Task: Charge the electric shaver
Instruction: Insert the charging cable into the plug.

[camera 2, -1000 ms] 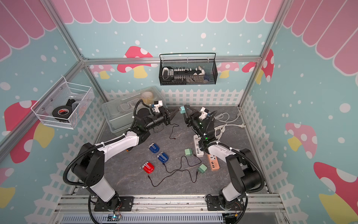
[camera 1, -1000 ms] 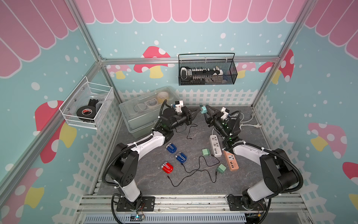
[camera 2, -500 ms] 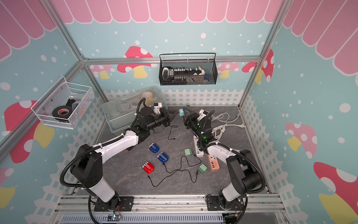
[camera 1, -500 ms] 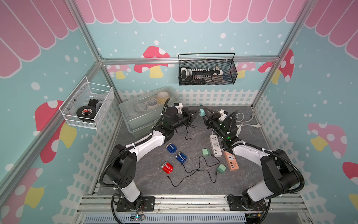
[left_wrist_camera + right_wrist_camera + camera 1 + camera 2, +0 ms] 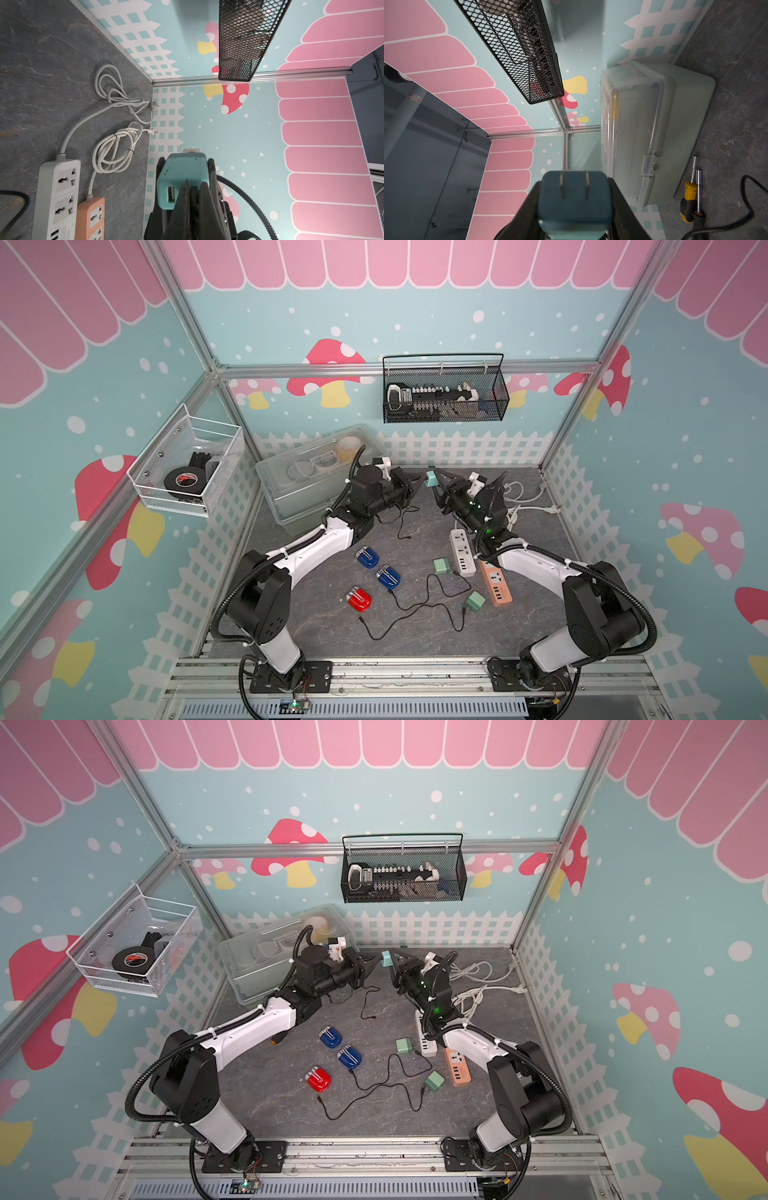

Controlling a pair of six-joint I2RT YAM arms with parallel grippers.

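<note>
white power strip — orange strip just beside

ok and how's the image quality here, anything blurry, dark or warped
Right wrist view: the teal charger sits close to the lens, dim and shadowed; what's inside the black mesh basket is a blur. Left wrist view: that charger is brighter, its USB slot clear. In both top views: even light, faint shadows, frame posts splaying outward from the wide lens.
</note>
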